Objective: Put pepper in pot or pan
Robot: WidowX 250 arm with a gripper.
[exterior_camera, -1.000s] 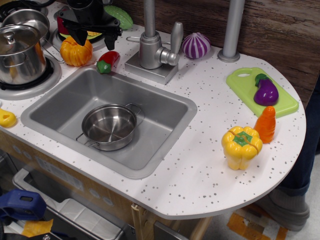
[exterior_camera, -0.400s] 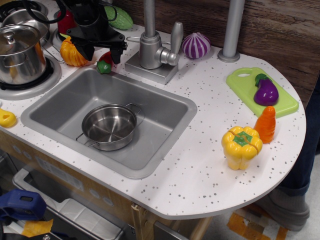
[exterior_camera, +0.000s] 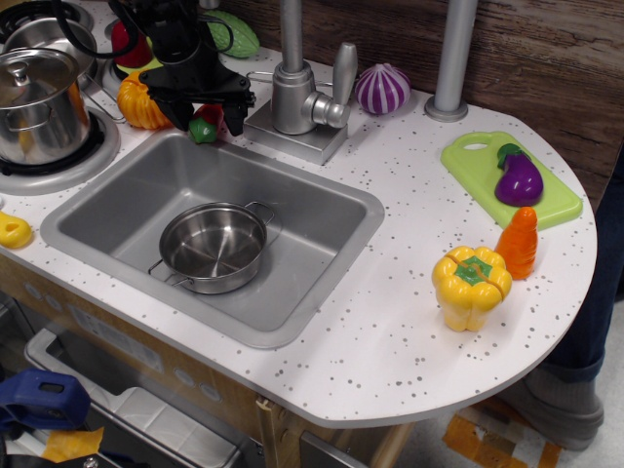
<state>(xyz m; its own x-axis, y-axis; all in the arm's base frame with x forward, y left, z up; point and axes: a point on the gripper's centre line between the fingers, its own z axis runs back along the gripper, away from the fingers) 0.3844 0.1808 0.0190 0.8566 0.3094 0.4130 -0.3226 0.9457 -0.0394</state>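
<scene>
Toy kitchen counter, black gripper (exterior_camera: 208,112) spread open over a small red pepper (exterior_camera: 206,124) at the far left rim of the sink (exterior_camera: 322,210).

Pepper lying on the counter just beyond the sink's far edge, between the two open fingers, nothing gripped yet as far as visible. Likely light, hard and glossy plastic, so probably slippery; best taken across the narrow middle, clear of the green stem end. Counted: one red pepper, one yellow pepper (exterior_camera: 471,286) at near right, one pan (exterior_camera: 213,246) in the sink, one lidded pot (exterior_camera: 34,102) on the stove at far left, one orange pumpkin (exterior_camera: 139,104) just left of the gripper, one purple onion (exterior_camera: 382,89), one eggplant (exterior_camera: 518,176) on one green board (exterior_camera: 480,154), one carrot (exterior_camera: 520,241).
</scene>
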